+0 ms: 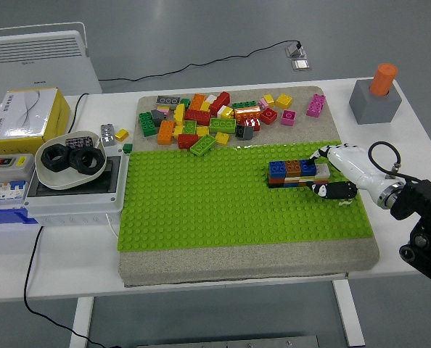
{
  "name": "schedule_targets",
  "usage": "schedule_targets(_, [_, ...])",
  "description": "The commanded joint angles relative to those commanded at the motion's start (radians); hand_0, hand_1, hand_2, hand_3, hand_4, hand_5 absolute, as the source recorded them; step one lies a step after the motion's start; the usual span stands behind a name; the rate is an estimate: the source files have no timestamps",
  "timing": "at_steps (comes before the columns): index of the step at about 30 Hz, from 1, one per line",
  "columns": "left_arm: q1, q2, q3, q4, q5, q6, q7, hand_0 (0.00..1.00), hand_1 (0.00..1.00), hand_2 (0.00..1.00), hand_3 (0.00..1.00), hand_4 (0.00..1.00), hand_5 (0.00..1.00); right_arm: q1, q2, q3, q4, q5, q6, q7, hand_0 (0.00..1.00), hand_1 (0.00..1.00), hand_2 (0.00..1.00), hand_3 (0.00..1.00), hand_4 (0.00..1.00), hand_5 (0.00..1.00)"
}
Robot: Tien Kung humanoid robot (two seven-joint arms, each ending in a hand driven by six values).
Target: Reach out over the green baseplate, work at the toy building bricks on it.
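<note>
We see a short stack of bricks, with blue, brown and blue on top and darker layers beneath, already pressed onto the right part of the green baseplate, so we judge the build begun but small. Most of the work looks left, since the loose brick pile lies untouched beyond the plate's far edge. Our right hand rests touching the stack's right end, fingers spread wide around it; we cannot tell if they grip a brick

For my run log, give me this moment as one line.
right hand: at the brick stack's right end | brick stack: on green baseplate | loose bricks: behind baseplate | left hand: out of view
</note>
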Motion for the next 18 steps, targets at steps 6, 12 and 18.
schedule_targets(6, [0.001,0.0,0.003,0.0,-0.004,0.0,0.0,0.621,0.505,0.607,0.733,0.998,0.998,-0.017,-0.01,0.023,0.017,0.041,-0.025,0.02,0.852,0.827,0.811,0.645,0.683,0.424])
schedule_targets(12, [0.002,-0.001,0.003,0.0,-0.002,-0.001,0.0,0.621,0.505,0.607,0.733,0.998,0.998,-0.033,-0.015,0.044,0.022,0.074,-0.059,0.051,0.853,0.824,0.808,0.647,0.684,0.422])
schedule_targets(18, [0.002,-0.001,0.004,0.0,-0.003,0.0,0.0,0.621,0.505,0.607,0.733,0.998,0.998,-0.068,-0.026,0.079,0.023,0.119,-0.091,0.07,0.852,0.826,0.808,0.647,0.688,0.398])
